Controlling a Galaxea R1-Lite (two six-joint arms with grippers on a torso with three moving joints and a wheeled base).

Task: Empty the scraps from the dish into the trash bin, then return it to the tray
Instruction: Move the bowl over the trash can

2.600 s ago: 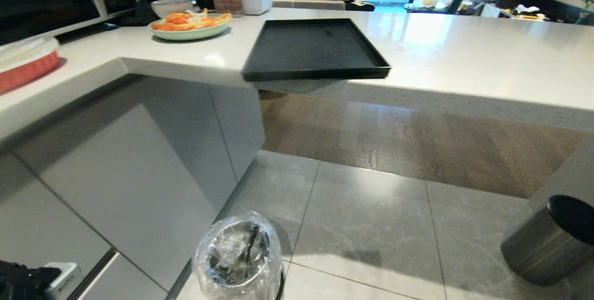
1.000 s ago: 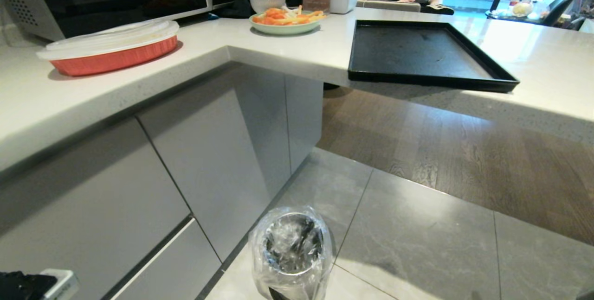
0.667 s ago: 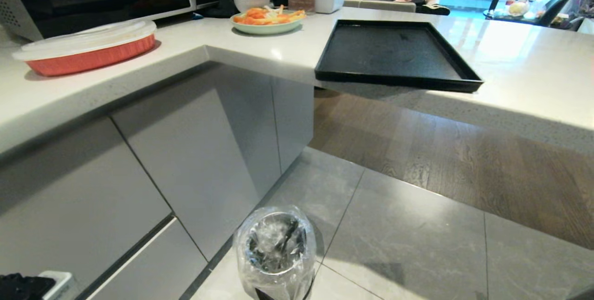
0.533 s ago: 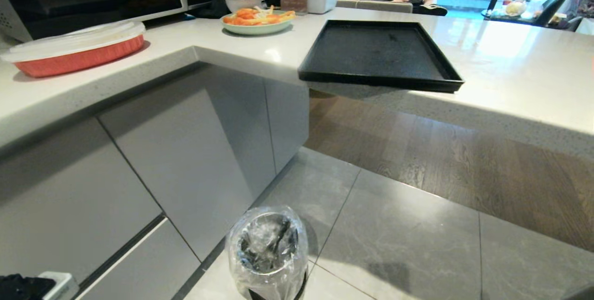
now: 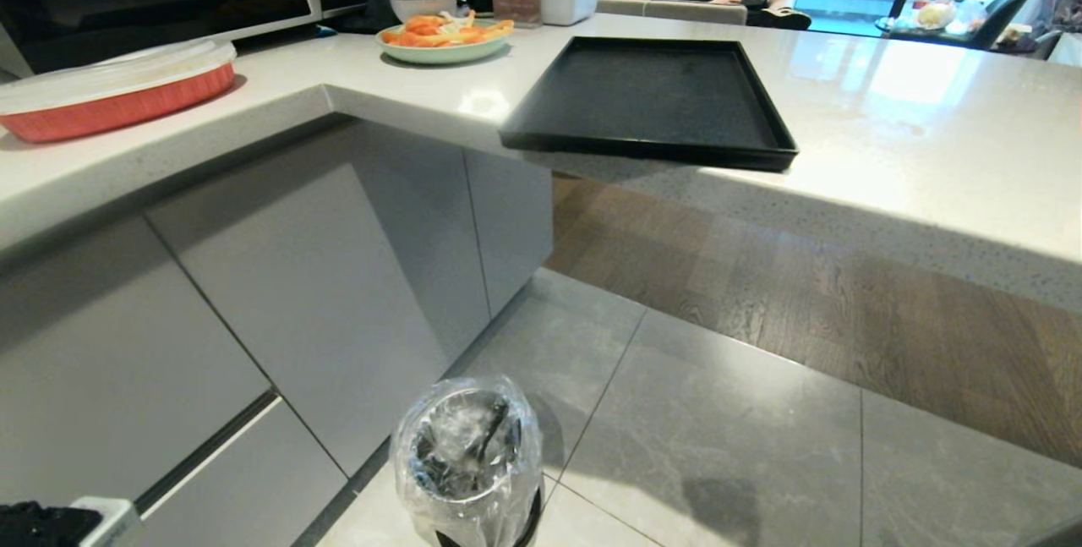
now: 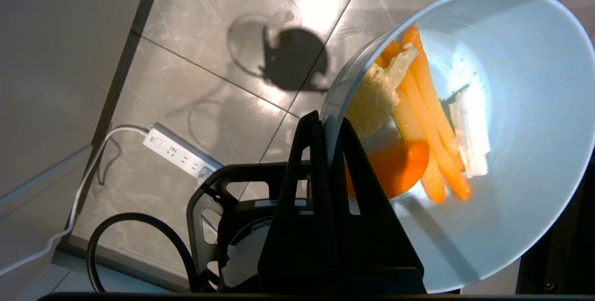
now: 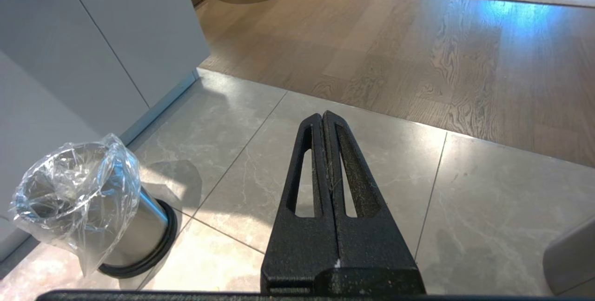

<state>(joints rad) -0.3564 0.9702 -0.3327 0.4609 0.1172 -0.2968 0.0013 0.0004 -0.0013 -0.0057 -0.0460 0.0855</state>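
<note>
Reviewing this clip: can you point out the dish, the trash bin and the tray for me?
dish (image 6: 525, 119): left wrist view, on its white inside wall.
trash bin (image 5: 467, 456): head view, on the bagged rim facing the camera.
tray (image 5: 651, 90): head view, on its flat black floor.

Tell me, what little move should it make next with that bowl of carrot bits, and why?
Probably carry the dish over the trash bin before tipping further. The left tool is clamped on its rim, the scraps are still inside, and only floor tiles and a power strip show below it, so tipping here would likely spill them. The right tool is shut, holding nothing.
</note>
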